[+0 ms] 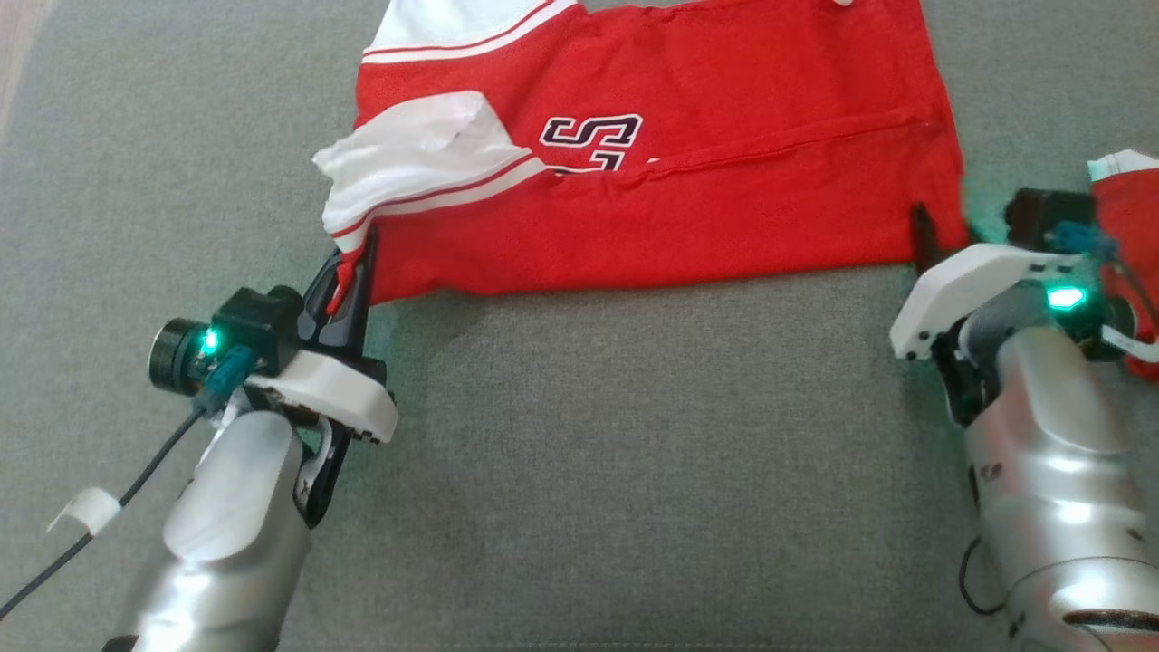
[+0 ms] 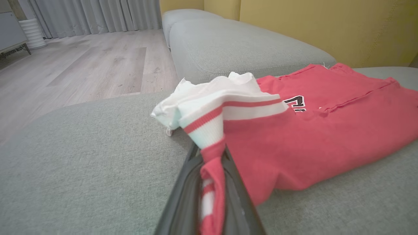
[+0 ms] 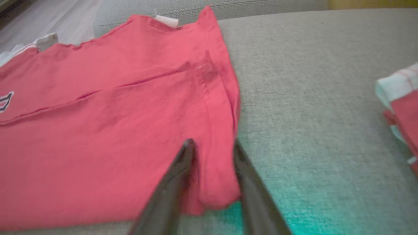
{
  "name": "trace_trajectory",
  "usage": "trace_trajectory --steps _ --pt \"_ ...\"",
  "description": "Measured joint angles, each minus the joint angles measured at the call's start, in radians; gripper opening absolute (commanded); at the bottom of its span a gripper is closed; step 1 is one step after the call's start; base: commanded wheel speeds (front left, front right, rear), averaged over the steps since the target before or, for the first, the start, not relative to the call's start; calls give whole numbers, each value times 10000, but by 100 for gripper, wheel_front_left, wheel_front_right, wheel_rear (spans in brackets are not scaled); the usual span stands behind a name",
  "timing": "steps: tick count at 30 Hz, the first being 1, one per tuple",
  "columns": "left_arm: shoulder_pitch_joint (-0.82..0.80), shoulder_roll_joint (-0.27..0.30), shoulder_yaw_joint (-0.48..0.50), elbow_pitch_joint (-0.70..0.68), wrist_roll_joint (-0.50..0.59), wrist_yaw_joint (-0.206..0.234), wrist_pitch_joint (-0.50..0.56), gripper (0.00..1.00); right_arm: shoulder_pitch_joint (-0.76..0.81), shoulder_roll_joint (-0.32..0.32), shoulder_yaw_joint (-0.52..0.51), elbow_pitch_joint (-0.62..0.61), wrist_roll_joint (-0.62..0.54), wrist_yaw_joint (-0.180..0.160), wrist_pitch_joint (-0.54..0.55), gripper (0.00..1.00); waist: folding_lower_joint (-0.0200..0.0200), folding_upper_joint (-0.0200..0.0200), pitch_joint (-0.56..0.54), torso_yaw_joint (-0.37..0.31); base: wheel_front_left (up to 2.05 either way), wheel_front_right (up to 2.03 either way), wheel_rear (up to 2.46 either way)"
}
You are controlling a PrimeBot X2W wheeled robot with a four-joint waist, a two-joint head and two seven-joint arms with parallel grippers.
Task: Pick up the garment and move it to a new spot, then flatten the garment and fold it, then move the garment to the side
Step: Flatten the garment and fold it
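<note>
A red garment (image 1: 679, 208) with white striped sleeves and dark lettering lies spread on the grey sofa cushion (image 1: 579, 453). My left gripper (image 1: 358, 254) is shut on its near-left corner, by the white sleeve. In the left wrist view the red and white fabric (image 2: 310, 137) is pinched between the left gripper (image 2: 210, 148) fingers and bunches up just beyond them. My right gripper (image 1: 942, 237) is at the near-right corner. In the right wrist view its fingers straddle the hem of the garment (image 3: 98, 130), with the right gripper (image 3: 213, 143) jaws still apart around the fabric.
A second red and white cloth (image 1: 1127, 235) lies at the right edge of the cushion, close beside my right wrist, and shows as a red and white cloth (image 3: 401, 104) in the right wrist view. Wooden floor (image 2: 81, 65) lies beyond the cushion's left edge.
</note>
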Motion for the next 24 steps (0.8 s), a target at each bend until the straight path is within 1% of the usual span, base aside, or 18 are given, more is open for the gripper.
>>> trace_trajectory --steps 2,6,9,12,15,18,20,24 --pt "6 33 -12 40 0 0 81 0 -1 21 33 140 -318 0 -278 0 0 0 -42 -47 0 0 0" --pt "127 136 -94 263 -44 -2 291 0 85 36 12 458 -441 0 -769 0 0 0 -308 -162 0 0 0" --pt "514 261 -278 456 -48 -12 500 0 358 48 -29 616 -217 0 -1143 0 0 0 -652 -277 0 0 0" --pt "1096 445 -341 621 -105 -86 790 0 897 82 8 800 313 0 -1363 0 -1 0 -1111 -417 0 0 0" --pt "1712 650 -518 589 -247 -157 1143 0 1564 157 188 838 807 0 -1446 0 -3 0 -1594 -588 0 0 0" --pt "2341 832 -654 274 -385 -190 1528 0 2148 167 339 763 1239 0 -1438 0 -3 0 -2026 -796 0 0 0" --pt "2759 945 -713 -44 -525 -265 1812 0 2530 169 401 556 1300 0 -1369 0 -4 1 -2256 -953 0 0 0" --pt "3472 1195 -878 -732 -746 -263 2291 0 3341 171 562 -113 1714 0 -982 0 -3 0 -2555 -1212 0 0 0"
